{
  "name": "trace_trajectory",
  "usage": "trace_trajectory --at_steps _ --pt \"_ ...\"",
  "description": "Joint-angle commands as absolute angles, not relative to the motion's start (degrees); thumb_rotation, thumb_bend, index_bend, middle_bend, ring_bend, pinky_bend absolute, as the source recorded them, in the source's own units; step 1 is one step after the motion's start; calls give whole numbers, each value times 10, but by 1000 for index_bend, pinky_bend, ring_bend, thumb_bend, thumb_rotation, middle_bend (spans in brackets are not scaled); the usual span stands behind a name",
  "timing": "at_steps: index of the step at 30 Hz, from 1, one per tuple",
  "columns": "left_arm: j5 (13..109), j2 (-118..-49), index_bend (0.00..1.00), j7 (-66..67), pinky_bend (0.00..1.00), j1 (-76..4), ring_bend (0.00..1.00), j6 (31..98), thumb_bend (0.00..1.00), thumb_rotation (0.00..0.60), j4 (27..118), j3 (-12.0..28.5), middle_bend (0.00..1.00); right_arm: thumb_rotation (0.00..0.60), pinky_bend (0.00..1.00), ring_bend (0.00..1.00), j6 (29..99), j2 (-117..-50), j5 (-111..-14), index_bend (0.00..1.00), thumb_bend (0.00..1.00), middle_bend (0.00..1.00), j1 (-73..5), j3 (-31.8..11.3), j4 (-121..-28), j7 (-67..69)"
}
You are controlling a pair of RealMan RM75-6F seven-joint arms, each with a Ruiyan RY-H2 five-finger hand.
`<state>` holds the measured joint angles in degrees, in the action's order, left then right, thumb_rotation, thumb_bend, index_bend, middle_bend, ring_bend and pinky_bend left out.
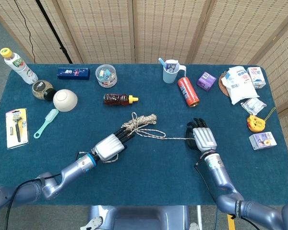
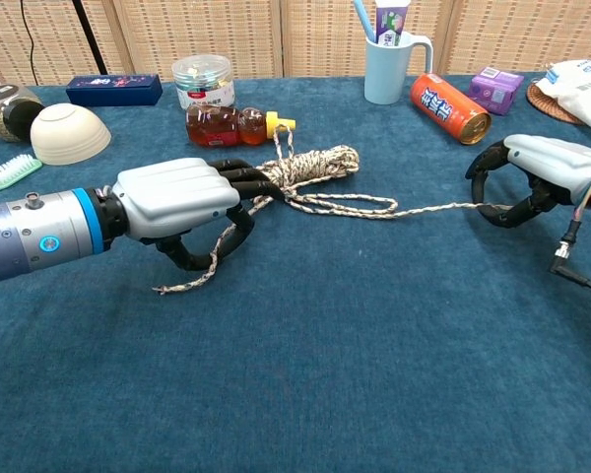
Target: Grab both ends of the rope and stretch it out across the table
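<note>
A beige braided rope lies mid-table, its coiled bundle (image 1: 140,120) (image 2: 310,163) just beyond my left hand (image 1: 110,146) (image 2: 177,202). That hand's dark fingers (image 2: 238,182) curl around a strand by the bundle. The strand drops through the hand, and its loose tail (image 2: 182,281) rests on the cloth below. From the bundle a single strand (image 2: 428,208) runs right, nearly straight, into my right hand (image 1: 203,138) (image 2: 542,172). That hand's fingers are curled around the rope's other end.
Behind the bundle lies an amber bottle (image 1: 119,99) (image 2: 227,124). An orange can (image 1: 187,91) lies and a blue mug (image 1: 171,72) stands behind the right hand. A white bowl (image 1: 65,100) and brush (image 1: 46,122) are at the left, packets (image 1: 240,84) at the far right.
</note>
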<state>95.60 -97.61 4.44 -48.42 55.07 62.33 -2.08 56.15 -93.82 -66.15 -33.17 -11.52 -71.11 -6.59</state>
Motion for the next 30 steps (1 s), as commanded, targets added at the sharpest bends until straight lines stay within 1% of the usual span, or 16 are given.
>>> trace_trajectory --at_steps 1,5,13,23,30 --pt "954 -973 640 43 0 -484 0 551 357 600 626 -20 114 600 0 59 561 -938 -661 611 532 239 -332 -115 -711 -66" --pt "953 -970 650 43 0 -485 0 551 368 600 630 -20 121 600 0 59 560 -938 -661 611 534 240 -332 -115 -712 -66" --pt "948 -963 670 41 0 -484 0 552 427 600 637 -18 133 600 0 60 560 -939 -662 612 533 242 -333 -115 -713 -66" --pt "947 -954 675 41 0 -482 0 556 428 600 644 -21 140 600 0 63 560 -936 -663 616 533 246 -333 -114 -717 -67" --pt "946 -926 686 36 0 -470 0 577 429 600 664 -22 162 600 0 67 564 -927 -667 620 533 250 -331 -114 -723 -68"
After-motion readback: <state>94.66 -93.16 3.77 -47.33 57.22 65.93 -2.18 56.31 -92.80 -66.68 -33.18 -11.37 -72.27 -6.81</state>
